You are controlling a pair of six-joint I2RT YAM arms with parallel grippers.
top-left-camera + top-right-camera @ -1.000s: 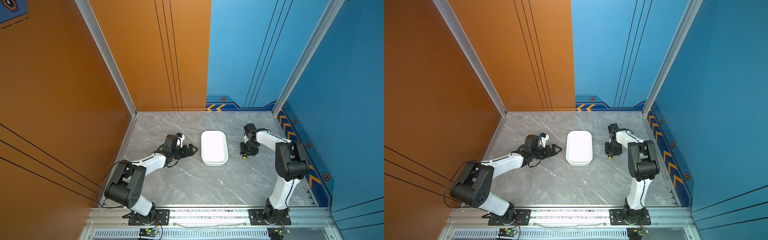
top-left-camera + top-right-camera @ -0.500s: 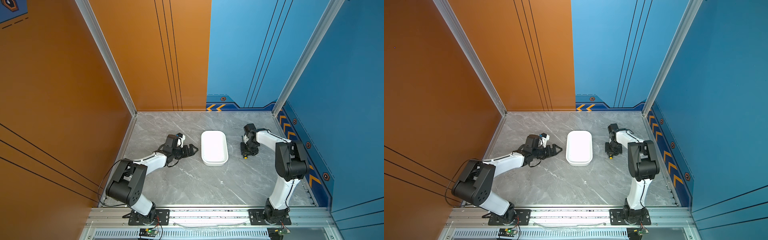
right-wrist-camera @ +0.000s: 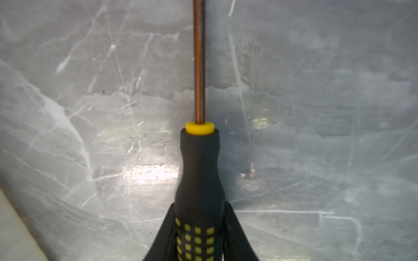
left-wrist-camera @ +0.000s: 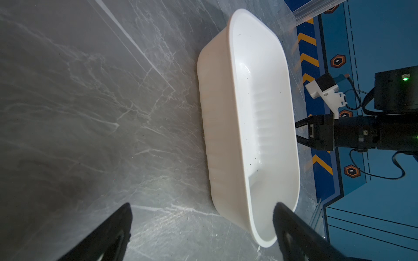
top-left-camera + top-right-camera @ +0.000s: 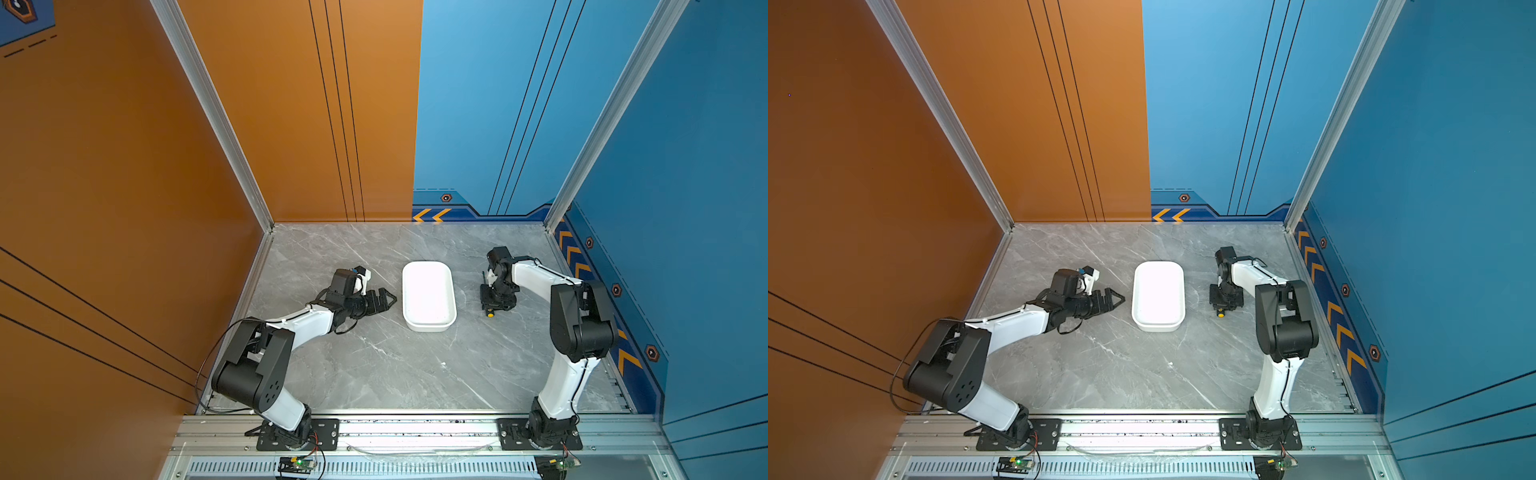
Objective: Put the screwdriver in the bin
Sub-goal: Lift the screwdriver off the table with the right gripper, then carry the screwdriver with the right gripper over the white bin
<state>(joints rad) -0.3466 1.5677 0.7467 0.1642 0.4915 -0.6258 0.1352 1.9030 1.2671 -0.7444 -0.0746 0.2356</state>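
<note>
Screwdriver [image 3: 199, 171] sits clamped within right gripper [image 3: 200, 209].

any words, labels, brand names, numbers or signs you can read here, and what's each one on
no words, brand names or numbers can be read in any view; only these marks:
orange chevron arrows: signs without text, on the blue wall's base strip
hexagon badges: on the same strip, with a small pale mark inside, too small to read
screwdriver: yellow squares on the handle, no lettering
bin: plain white, no label
</note>
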